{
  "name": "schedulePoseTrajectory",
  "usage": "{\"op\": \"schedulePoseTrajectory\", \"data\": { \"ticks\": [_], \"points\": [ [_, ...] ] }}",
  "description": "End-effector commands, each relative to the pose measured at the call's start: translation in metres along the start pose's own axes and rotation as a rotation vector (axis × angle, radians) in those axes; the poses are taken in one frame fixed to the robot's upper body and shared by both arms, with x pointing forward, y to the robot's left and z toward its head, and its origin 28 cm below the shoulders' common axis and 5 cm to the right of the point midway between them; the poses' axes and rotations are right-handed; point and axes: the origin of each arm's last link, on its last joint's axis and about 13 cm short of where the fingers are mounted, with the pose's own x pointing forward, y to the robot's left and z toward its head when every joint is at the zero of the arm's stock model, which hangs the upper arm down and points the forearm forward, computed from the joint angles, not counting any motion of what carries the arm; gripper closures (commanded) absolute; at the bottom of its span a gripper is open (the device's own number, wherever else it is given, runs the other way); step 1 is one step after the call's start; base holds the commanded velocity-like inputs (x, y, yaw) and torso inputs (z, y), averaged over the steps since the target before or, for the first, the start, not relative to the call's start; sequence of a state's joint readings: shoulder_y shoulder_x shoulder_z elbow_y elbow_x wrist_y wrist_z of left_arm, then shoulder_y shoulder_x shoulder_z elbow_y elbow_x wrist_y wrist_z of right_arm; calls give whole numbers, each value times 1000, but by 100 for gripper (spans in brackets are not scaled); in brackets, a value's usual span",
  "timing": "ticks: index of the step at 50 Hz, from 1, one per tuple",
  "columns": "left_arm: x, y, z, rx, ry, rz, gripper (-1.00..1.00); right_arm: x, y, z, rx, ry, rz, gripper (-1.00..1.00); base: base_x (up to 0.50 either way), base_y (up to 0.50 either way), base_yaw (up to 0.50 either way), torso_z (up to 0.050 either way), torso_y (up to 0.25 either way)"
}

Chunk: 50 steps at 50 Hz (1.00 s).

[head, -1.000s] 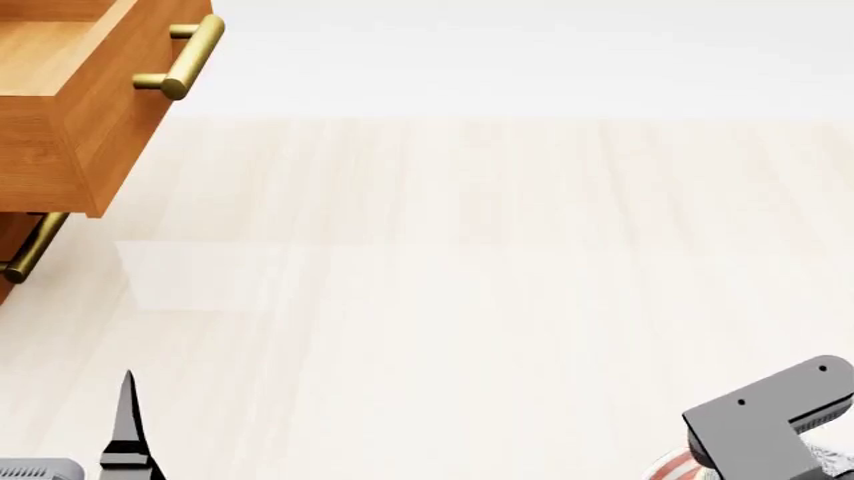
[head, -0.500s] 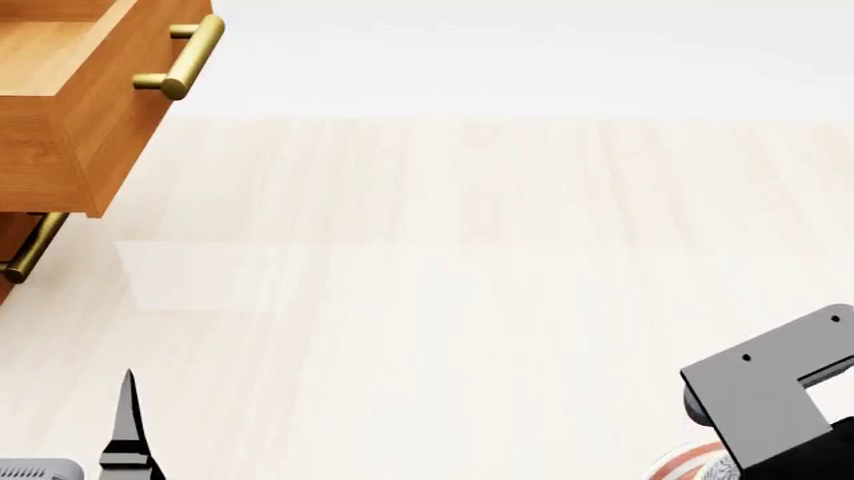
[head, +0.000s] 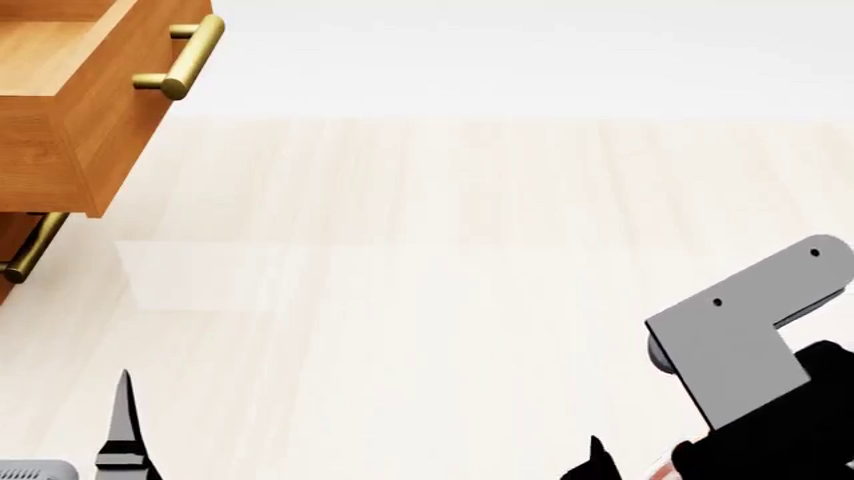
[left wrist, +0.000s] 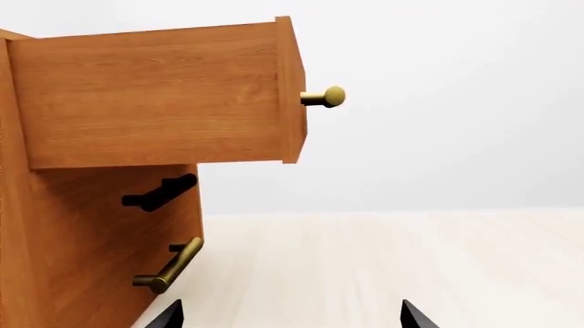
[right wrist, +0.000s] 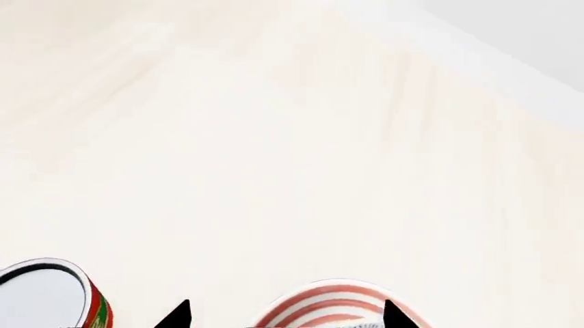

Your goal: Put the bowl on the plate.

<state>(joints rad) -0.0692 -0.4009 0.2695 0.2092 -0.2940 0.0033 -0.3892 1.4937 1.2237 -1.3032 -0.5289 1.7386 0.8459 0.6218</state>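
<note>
right gripper (right wrist: 284, 316) spread, we are hovering over plate (right wrist: 333, 301) edge | bowl not showing | left gripper (left wrist: 287, 316) spread, idling | we are judging bowl rigid, fragile: pinching its rim

Bright, even, sharp renders; faint shadows; no blur

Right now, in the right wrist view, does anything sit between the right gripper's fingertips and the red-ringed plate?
Nothing visible does. The plate shows directly between and beyond the right gripper, with bare table around it. A red-sided can stands off to one side, apart from the plate. The bowl is not in view.
</note>
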Motion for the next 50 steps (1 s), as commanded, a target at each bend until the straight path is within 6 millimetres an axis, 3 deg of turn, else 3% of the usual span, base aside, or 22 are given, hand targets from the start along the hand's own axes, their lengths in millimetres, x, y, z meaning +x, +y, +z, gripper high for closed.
{"op": "schedulePoseTrajectory", "data": {
  "ticks": [1,24,50],
  "points": [
    [-1,1,1,2,-2,3,-100,-3,3,11,-33,-91,-9,-100,0,0,0,0,0],
    [-2,0,5,8,-11,-4,-100,-14,4,26,-65,-303,-61,-100,0,0,0,0,0],
    [-2,-1,6,11,-16,-6,-100,-38,22,42,-175,-578,-74,-100,0,0,0,0,0]
  ]
}}
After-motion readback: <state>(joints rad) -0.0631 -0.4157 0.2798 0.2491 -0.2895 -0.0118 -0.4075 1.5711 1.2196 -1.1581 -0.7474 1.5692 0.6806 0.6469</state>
